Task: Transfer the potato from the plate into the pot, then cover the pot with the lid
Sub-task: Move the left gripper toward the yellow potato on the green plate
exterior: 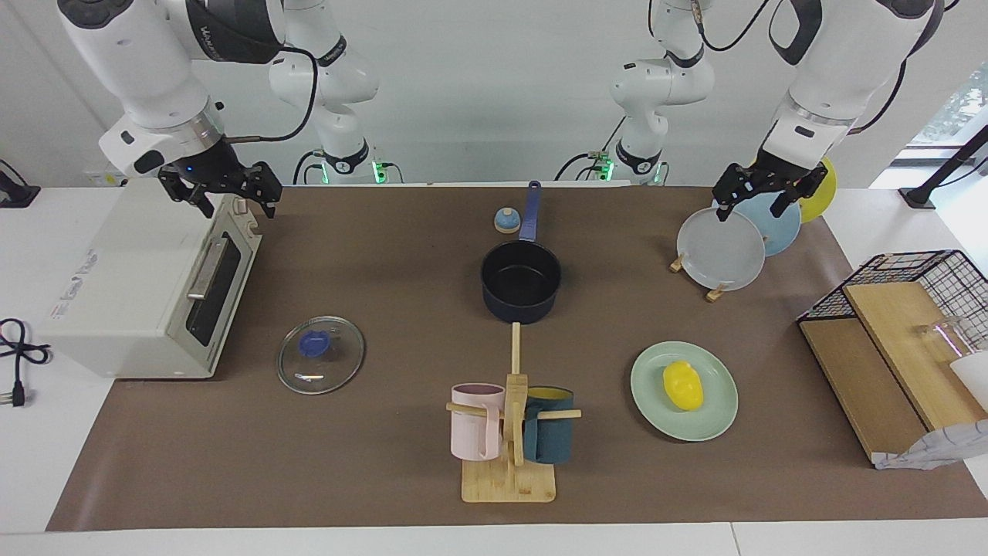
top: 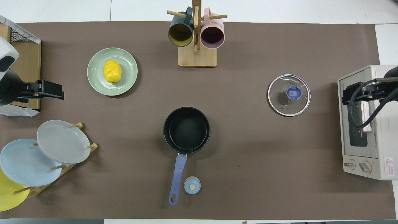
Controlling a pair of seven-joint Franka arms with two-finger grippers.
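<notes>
Nothing done yet: potato (exterior: 683, 384) sits on plate (exterior: 718, 417), pot (exterior: 521, 279) empty, lid (exterior: 321, 354) on table; left gripper (exterior: 761, 194) and right gripper (exterior: 218, 188) hover, fingers seemingly spread, holding nothing.

Brown-covered tabletop (exterior: 386, 479) carrying pot (exterior: 521, 282) at centre, bell (exterior: 506, 221) beside its handle, lid (exterior: 320, 354) near toaster oven (exterior: 147, 286), mug stand (exterior: 509, 455), mint plate (exterior: 718, 417), plate rack (exterior: 714, 292), wooden crate (exterior: 872, 378) sitting at left arm's end.

Red warning triangle sign on toaster oven (top: 367, 121); lettering elsewhere unreadable.
</notes>
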